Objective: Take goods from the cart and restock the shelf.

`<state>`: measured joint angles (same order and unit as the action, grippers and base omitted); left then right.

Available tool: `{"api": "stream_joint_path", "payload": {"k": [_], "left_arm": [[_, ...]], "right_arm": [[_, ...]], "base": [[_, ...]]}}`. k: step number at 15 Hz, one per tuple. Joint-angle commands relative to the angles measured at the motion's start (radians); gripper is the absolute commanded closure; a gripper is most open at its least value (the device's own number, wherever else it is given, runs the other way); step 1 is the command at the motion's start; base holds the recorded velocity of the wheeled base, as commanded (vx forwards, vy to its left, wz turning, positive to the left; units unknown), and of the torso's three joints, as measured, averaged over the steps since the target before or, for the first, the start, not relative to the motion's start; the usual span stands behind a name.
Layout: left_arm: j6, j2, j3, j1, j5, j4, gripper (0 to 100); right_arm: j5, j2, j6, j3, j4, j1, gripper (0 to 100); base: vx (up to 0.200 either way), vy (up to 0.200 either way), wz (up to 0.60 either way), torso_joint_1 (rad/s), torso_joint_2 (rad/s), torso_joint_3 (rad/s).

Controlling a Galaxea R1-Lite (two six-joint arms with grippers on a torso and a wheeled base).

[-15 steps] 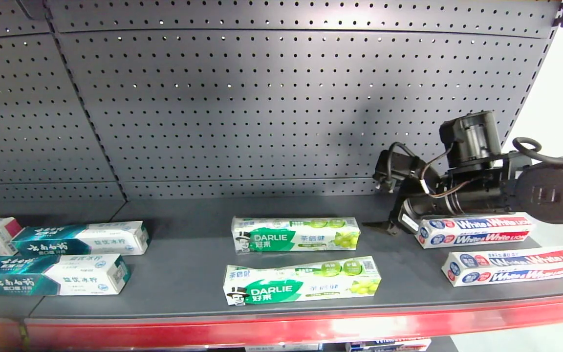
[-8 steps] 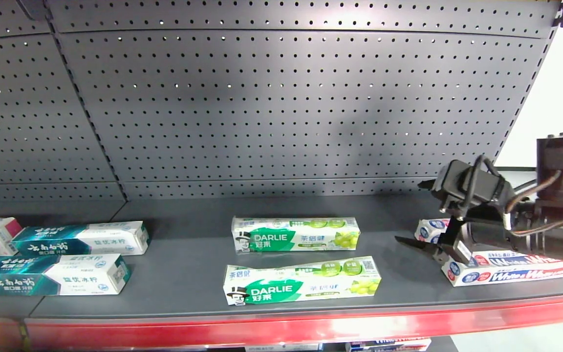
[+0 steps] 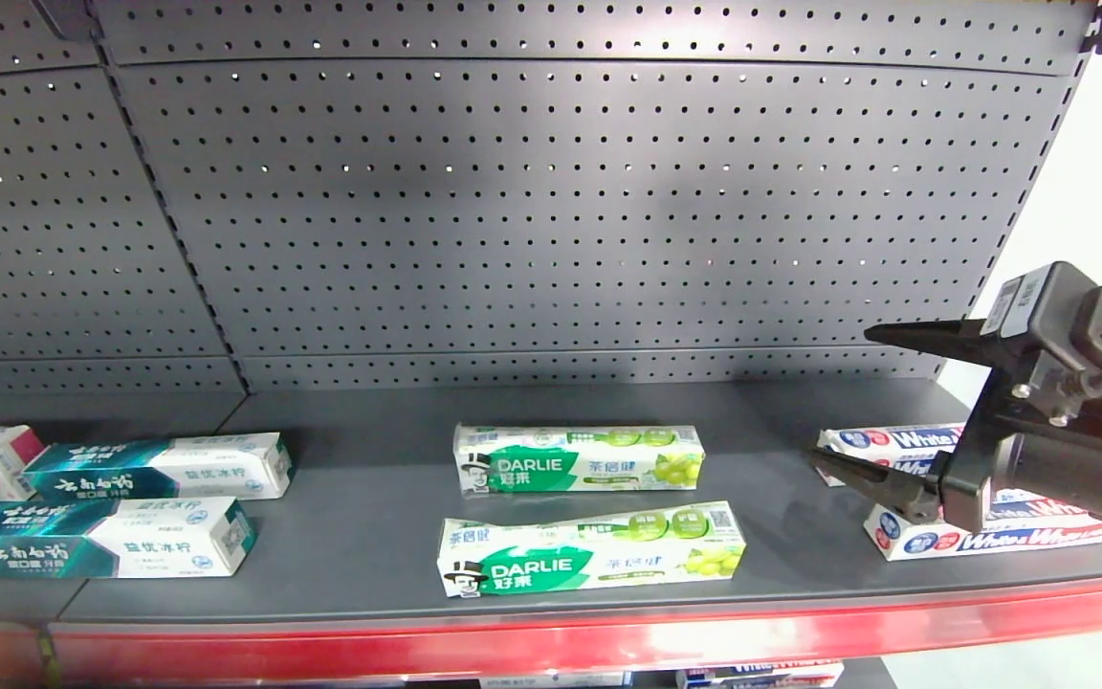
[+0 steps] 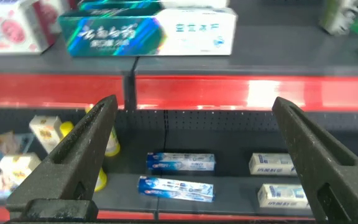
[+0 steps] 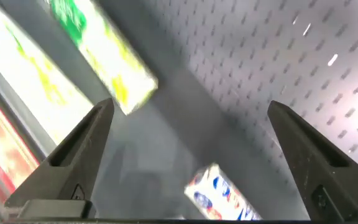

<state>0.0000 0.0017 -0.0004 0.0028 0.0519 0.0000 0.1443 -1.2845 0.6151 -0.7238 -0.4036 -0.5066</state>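
Nearby, the rear white box point(image 3: 886, 440) lies outside spread right jaws.

It is a shop aisle: a grey shelf point(image 3: 369, 498) with a pegboard back point(image 3: 551, 211) and red front strip point(image 3: 608, 636) carries toothpaste boxes point(image 3: 578, 458) in rows, with more boxed goods point(image 4: 180, 162) on the tier below.

Brand lettering on green toothpaste boxes point(image 3: 578, 458), teal boxes point(image 3: 159, 467), red-and-blue boxes point(image 3: 881, 442); wording left unquoted.
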Motion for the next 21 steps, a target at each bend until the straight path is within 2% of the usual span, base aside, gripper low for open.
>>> {"api": "stream_joint_path", "payload": {"k": [1,3,5,6,7,8,9,10,11,12,13,14,15,16,17,19,20,21], "left_arm": [[0.017,-0.002,0.000,0.000,-0.020,0.000,0],[0.017,0.000,0.000,0.000,-0.034,0.000,0],[0.014,0.001,-0.004,-0.004,-0.034,0.008,0],[0.018,0.008,-0.006,-0.001,-0.029,0.008,0],[0.040,0.023,-0.020,0.003,-0.029,0.008,0],[0.103,0.179,-0.231,-0.010,-0.034,0.055,0],[0.104,0.322,-0.382,-0.021,-0.034,0.095,0],[0.114,0.388,-0.454,-0.030,-0.034,0.095,0],[0.199,0.547,-0.615,-0.046,-0.035,0.092,0],[0.321,0.626,-0.678,-0.055,-0.040,0.094,0],[0.380,0.690,-0.711,-0.073,-0.052,0.094,0],[0.411,0.747,-0.730,-0.099,-0.057,0.092,0],[0.422,0.788,-0.737,-0.145,-0.057,0.094,0],[0.419,0.808,-0.740,-0.175,-0.057,0.092,0],[0.373,0.893,-0.763,-0.316,-0.055,0.080,0],[0.212,1.000,-0.811,-0.474,-0.047,0.038,0],[0.153,1.057,-0.811,-0.507,-0.037,0.005,0],[0.137,1.109,-0.796,-0.515,-0.027,-0.035,0]], "right_arm": [[-0.054,0.025,-0.002,0.001,-0.007,-0.075,0],[-0.074,0.024,-0.003,0.001,-0.009,-0.078,0],[-0.023,0.013,-0.017,0.006,0.002,-0.036,0],[-0.018,0.013,-0.023,0.011,0.008,-0.035,0],[-0.020,0.010,-0.025,0.012,0.006,-0.033,0],[-0.046,0.011,-0.046,0.018,0.009,-0.029,0],[-0.068,0.011,-0.098,0.038,0.003,-0.038,0],[-0.080,0.010,-0.137,0.046,0.000,-0.046,0],[-0.124,0.008,-0.218,0.053,-0.021,-0.076,0],[-0.143,0.008,-0.264,0.061,-0.049,-0.093,0],[-0.146,0.008,-0.296,0.084,-0.089,-0.110,0],[-0.146,0.008,-0.299,0.127,-0.139,-0.124,0],[-0.143,0.008,-0.299,0.173,-0.176,-0.138,0],[-0.143,0.011,-0.299,0.195,-0.187,-0.142,0],[-0.143,0.030,-0.301,0.241,-0.202,-0.142,0],[-0.141,0.060,-0.304,0.254,-0.199,-0.138,0],[-0.141,0.057,-0.304,0.257,-0.199,-0.136,0],[-0.143,0.045,-0.304,0.257,-0.199,-0.136,0]], "base": [[0.000,0.000,0.00,0.000,0.00,0.000],[0.000,0.000,0.00,0.000,0.00,0.000],[0.000,0.000,0.00,0.000,0.00,0.000],[0.000,0.000,0.00,0.000,0.00,0.000],[0.000,0.000,0.00,0.000,0.00,0.000],[0.000,0.000,0.00,0.000,0.00,0.000],[0.000,0.000,0.00,0.000,0.00,0.000],[0.000,0.000,0.00,0.000,0.00,0.000],[0.000,0.000,0.00,0.000,0.00,0.000],[0.000,0.000,0.00,0.000,0.00,0.000],[0.000,0.000,0.00,0.000,0.00,0.000],[0.000,0.000,0.00,0.000,0.00,0.000],[0.000,0.000,0.00,0.000,0.00,0.000],[0.000,0.000,0.00,0.000,0.00,0.000],[0.000,0.000,0.00,0.000,0.00,0.000],[0.000,0.000,0.00,0.000,0.00,0.000],[0.000,0.000,0.00,0.000,0.00,0.000],[0.000,0.000,0.00,0.000,0.00,0.000]]}}
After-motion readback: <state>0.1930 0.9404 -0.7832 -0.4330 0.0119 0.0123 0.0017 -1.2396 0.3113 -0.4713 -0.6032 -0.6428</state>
